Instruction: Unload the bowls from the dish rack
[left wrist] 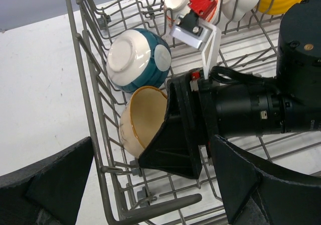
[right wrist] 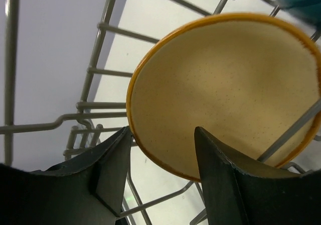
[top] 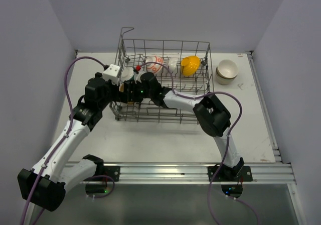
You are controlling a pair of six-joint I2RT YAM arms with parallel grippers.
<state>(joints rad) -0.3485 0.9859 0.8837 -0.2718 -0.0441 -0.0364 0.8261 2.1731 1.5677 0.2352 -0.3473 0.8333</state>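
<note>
The dish rack is sitting toward the far edge of the counter, and both arms are reaching into the end nearest the left edge. There a beige bowl is standing on its side against the rack's wall. The right gripper is straddling its amber rim, one finger inside and one outside, with the jaws apart and not yet pinching. The left gripper is hovering just above the same corner, spread wide and carrying nothing. A teal bowl is leaning just beside the beige one, and a yellow bowl is lying farther along the rack. Two stacked bowls are resting near the far right corner. The risks are coming from crowding. A wire is crossing the beige bowl's lower edge, so a straight pull could snag it. A thin pinch on glazed rim could let it swing or slip. The teal neighbour could be nudged loose, and the two wrists are close enough to collide.
</note>
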